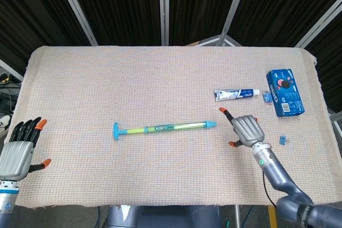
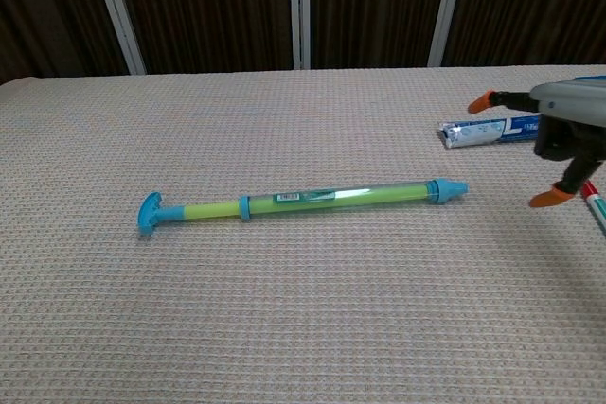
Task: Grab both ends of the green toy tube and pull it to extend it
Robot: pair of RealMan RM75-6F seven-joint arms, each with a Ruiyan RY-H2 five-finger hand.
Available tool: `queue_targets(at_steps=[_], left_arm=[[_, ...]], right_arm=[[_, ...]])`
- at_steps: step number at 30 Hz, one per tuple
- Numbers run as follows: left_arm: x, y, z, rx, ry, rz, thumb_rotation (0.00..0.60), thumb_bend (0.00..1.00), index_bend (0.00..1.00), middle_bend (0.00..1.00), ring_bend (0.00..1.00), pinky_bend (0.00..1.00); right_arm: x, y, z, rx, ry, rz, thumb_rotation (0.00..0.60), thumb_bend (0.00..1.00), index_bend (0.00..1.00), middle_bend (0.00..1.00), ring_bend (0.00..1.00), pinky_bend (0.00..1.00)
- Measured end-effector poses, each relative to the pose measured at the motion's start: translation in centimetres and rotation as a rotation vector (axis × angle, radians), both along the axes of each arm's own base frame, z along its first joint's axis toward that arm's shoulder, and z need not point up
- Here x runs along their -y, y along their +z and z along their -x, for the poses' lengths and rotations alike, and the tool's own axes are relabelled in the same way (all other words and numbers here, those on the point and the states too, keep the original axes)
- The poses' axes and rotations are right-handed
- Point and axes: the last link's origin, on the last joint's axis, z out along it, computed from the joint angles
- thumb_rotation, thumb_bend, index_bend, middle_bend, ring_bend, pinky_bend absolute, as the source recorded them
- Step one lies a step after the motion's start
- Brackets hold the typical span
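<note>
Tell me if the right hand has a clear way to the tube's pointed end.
Probably yes: the right hand is open just right of the green toy tube, with only bare cloth between them.

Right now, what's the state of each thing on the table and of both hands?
Green toy tube with blue ends: lying flat, untouched, not gripped by either hand.
Right hand: fingers spread, holding nothing, just right of the tube's blue tip.
Left hand: fingers apart, empty, at the table's near left edge.
White-and-blue toothpaste tube: lying flat, capped.
Blue cookie box: lying flat, closed.
</note>
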Motion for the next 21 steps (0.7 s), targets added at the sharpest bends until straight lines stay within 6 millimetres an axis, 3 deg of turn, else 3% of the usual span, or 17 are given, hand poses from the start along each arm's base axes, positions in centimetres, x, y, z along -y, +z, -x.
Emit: queue_targets(at_steps=[3,9,21], left_arm=[[-0.2,0.0,0.2,-0.003,0.012,-0.002,0.600,0.00,0.00,0.00,0.00,0.00],[-0.6,-0.1,0.7,-0.008,0.034,0.002,0.600,0.00,0.00,0.00,0.00,0.00],[-0.7,-0.1,0.8,-0.006,0.042,0.002,0.600,0.00,0.00,0.00,0.00,0.00]], right_arm=[[1.8,-2.3,-1.9,0.013,0.006,-0.040,0.600,0.00,0.25,1.00,1.00,1.00],[3.5,-6.3,-4.7,0.007,0.022,-0.091,0.600,0.03,0.33,1.00,1.00,1.00],[4.8,-8.8,-5.9,-0.027,0.038,-0.049,0.600,0.13,0.38,1.00,1.00,1.00]])
